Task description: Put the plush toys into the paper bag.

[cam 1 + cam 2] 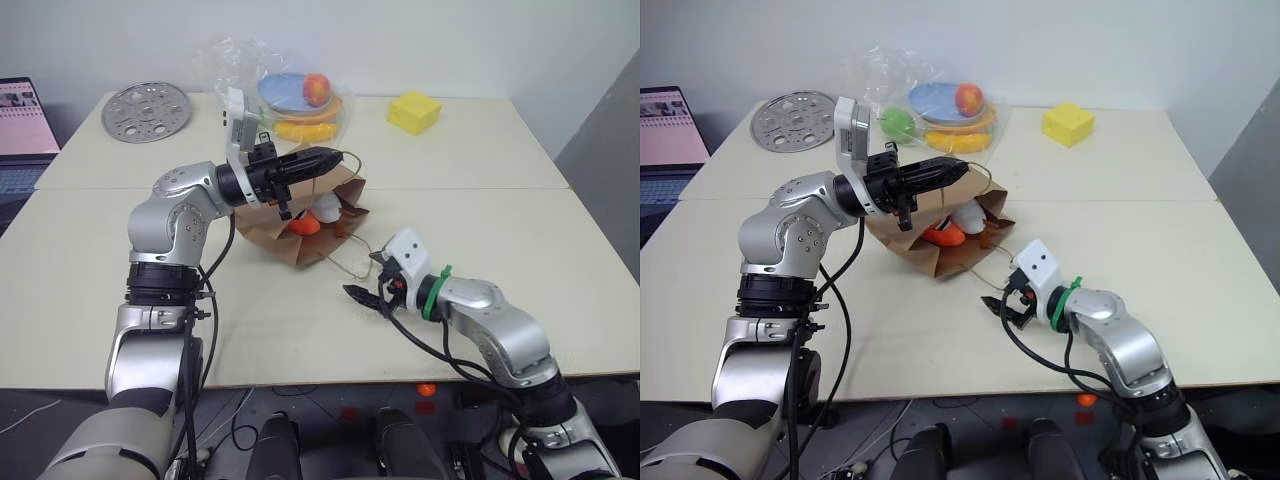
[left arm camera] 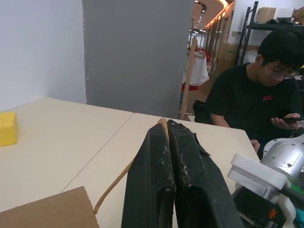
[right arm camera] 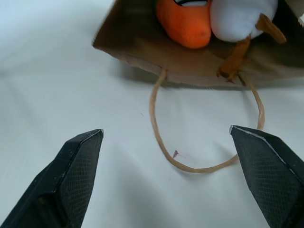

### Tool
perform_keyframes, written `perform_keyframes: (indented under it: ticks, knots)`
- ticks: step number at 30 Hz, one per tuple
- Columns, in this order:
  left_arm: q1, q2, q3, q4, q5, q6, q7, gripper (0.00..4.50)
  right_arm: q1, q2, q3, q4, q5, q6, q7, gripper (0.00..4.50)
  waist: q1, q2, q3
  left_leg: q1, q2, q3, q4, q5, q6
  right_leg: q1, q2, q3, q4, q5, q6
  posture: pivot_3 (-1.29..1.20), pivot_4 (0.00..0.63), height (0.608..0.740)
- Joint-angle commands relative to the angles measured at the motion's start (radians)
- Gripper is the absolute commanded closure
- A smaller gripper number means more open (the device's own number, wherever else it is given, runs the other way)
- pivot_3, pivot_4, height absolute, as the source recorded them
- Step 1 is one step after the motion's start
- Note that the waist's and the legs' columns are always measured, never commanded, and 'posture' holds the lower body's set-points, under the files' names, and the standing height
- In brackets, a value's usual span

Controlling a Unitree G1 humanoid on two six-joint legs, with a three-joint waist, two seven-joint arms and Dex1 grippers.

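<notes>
**Both toys in tipped bag**

Head views: paper bag (image 1: 300, 222) lying on its side mid-counter, mouth toward the near edge; orange carrot (image 1: 306, 226) and white duck (image 1: 327, 208) inside, half hidden. Left gripper (image 1: 335, 156) pinched shut on the upper handle (image 1: 985, 168). Right gripper (image 1: 362, 298) spread wide, empty, near the front edge.

Left wrist: fingers (image 2: 156, 175) together, handle strand between them; person (image 2: 256, 102) beyond, partly cut off.

Right wrist: lower handle loop (image 3: 199, 137) flat on the counter (image 3: 71, 95). No legible writing.
</notes>
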Motion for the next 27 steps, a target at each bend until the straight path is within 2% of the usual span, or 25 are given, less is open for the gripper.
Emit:
perform_keyframes:
  ticks: [1, 5, 13, 15, 22, 27]
  knots:
    - [-0.018, 0.000, 0.006, -0.033, -0.015, -0.011, -0.006, 4.50, -0.018, 0.012, 0.003, 0.026, -0.022, -0.075, -0.008, 0.03, 0.002, 0.000, 0.000, 0.000, 0.000, 0.000, 0.000, 0.000, 0.000, 0.000, 0.000, 0.000, 0.000, 0.000, 0.000, 0.00, 0.150, 0.740]
    - [-0.017, 0.003, 0.006, -0.033, -0.012, -0.013, -0.006, 4.50, -0.019, -0.002, 0.020, 0.091, -0.054, -0.133, 0.010, 0.86, 0.007, 0.000, 0.000, 0.000, 0.000, 0.000, -0.001, 0.000, 0.000, 0.000, 0.000, -0.001, 0.000, 0.000, 0.000, 0.00, 0.150, 0.740]
    - [-0.004, 0.005, 0.011, -0.049, -0.017, -0.008, 0.003, 4.50, 0.001, -0.014, -0.003, 0.082, -0.049, -0.153, 0.022, 3.87, 0.009, 0.000, 0.000, 0.000, 0.000, 0.000, -0.001, 0.000, 0.000, 0.000, 0.000, -0.001, 0.000, 0.000, 0.000, 0.00, 0.150, 0.740]
    - [-0.001, 0.002, 0.011, -0.052, -0.018, -0.007, 0.006, 4.50, -0.001, -0.006, -0.007, 0.079, -0.046, -0.152, 0.016, 4.49, 0.009, 0.000, 0.000, 0.000, 0.000, 0.000, -0.001, 0.000, 0.000, 0.000, 0.000, -0.001, 0.000, 0.000, 0.000, 0.00, 0.150, 0.740]
    - [-0.005, 0.012, 0.022, -0.055, -0.017, -0.005, 0.013, 4.50, -0.069, 0.032, -0.157, -0.035, 0.023, -0.182, -0.031, 4.49, 0.010, 0.000, 0.000, 0.000, 0.000, 0.000, -0.001, 0.000, 0.000, 0.000, 0.000, -0.001, 0.000, 0.000, 0.000, 0.00, 0.150, 0.740]
    - [-0.040, 0.026, 0.036, -0.024, -0.014, -0.017, 0.017, 4.50, -0.177, 0.018, -0.252, -0.160, 0.133, -0.053, -0.028, 4.49, 0.010, 0.000, 0.000, 0.000, 0.000, -0.001, -0.001, 0.000, 0.000, -0.001, 0.000, -0.001, 0.000, 0.000, 0.000, 0.00, 0.150, 0.740]
